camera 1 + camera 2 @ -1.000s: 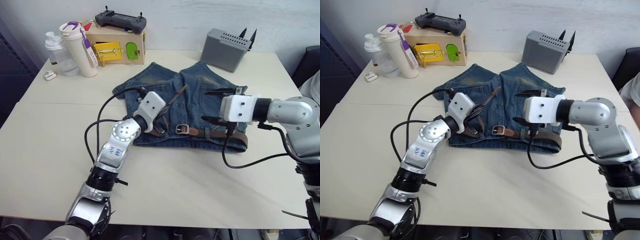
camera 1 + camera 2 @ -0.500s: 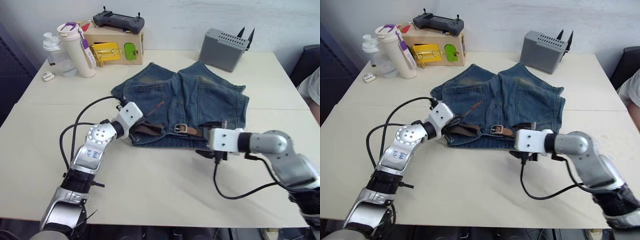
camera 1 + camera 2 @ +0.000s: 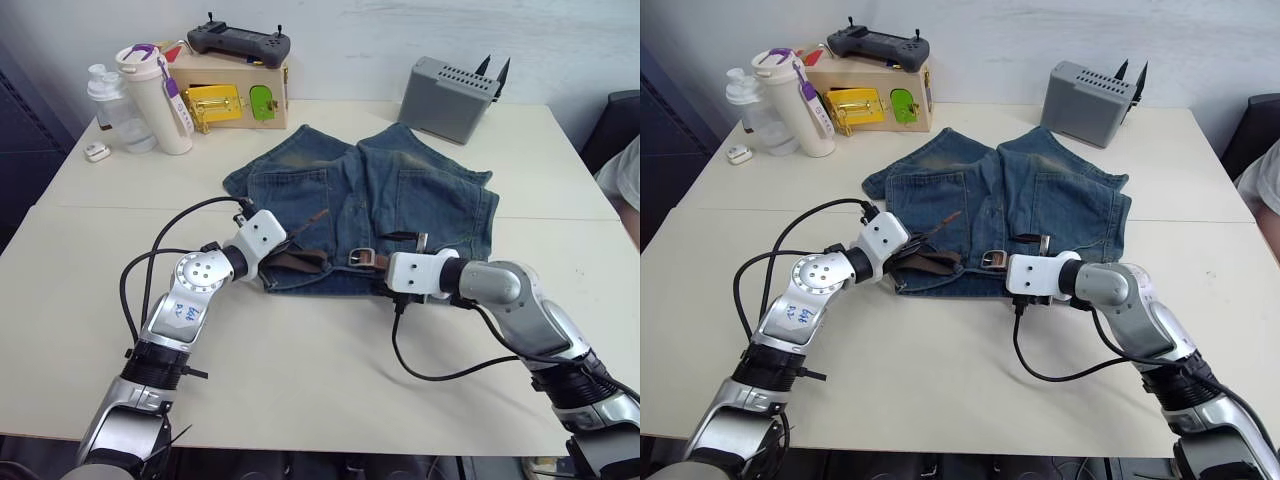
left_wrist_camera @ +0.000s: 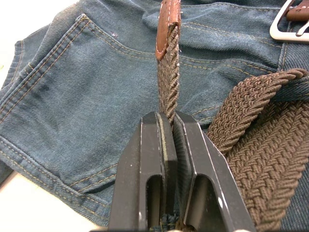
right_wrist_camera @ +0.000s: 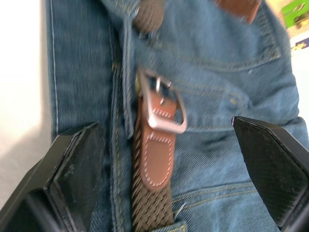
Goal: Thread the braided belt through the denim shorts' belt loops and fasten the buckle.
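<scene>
The denim shorts [image 3: 405, 190] lie flat mid-table with the waistband toward me. Along that waistband runs the braided belt [image 3: 300, 262], bunched at its left end. My left gripper [image 3: 283, 250] is shut on the braided strap just short of the tan tip [image 4: 168, 24], which sticks up over a back pocket. The silver buckle [image 3: 362, 257] rests on the waistband near the middle. Facing it from the right, my right gripper [image 5: 164, 124] is open, its fingers [image 5: 77, 164] standing either side of the buckle without touching it. A denim belt loop [image 4: 293, 83] crosses the belt.
A grey box [image 3: 450, 95] stands at the back right. At the back left are a wooden box [image 3: 230, 95] with a black controller [image 3: 240, 40] on it, and bottles [image 3: 150, 95]. Black cables [image 3: 450, 372] loop out to the left of the left arm and below the right arm.
My right gripper has come down from the shorts' right side to the waistband and moved left to face the buckle. My left gripper, still holding the strap, has drawn back leftward.
</scene>
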